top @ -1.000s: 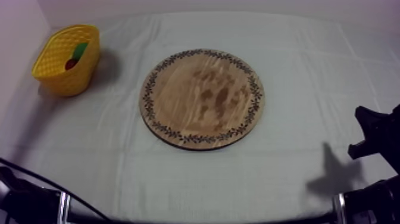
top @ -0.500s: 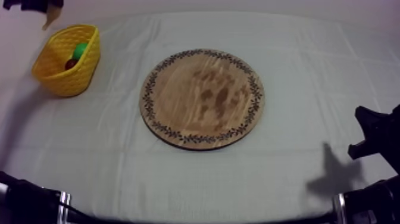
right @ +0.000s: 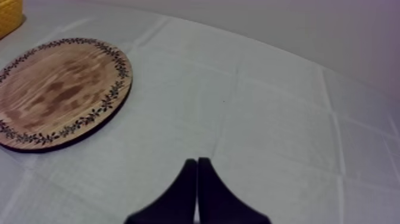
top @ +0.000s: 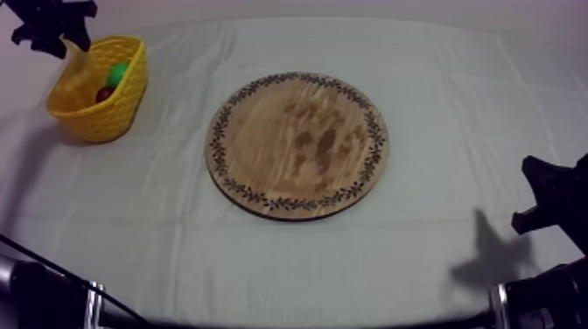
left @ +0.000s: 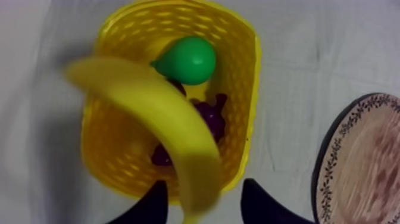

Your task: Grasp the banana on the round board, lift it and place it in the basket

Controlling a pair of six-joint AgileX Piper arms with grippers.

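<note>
Left wrist view: a smooth, curved yellow banana (left: 152,110) arches over the yellow basket (left: 244,77), whose plastic walls form a woven lattice. Inside lie a glossy green pear (left: 189,59) and knobbly purple grapes (left: 209,116). The left gripper (left: 204,186) has its black fingers (left: 149,208) spread wider than the banana. The fruit's near end passes between them, clear of both, unclamped. Seen in the top view, this gripper hangs over the basket's far rim. The round wooden board (top: 297,144), grainy with a leaf-patterned rim, lies well apart from the basket on creased grey-white cloth (top: 455,105). The right gripper (right: 197,162) has its fingers pressed together into a narrow wedge above the cloth, near the board.
</note>
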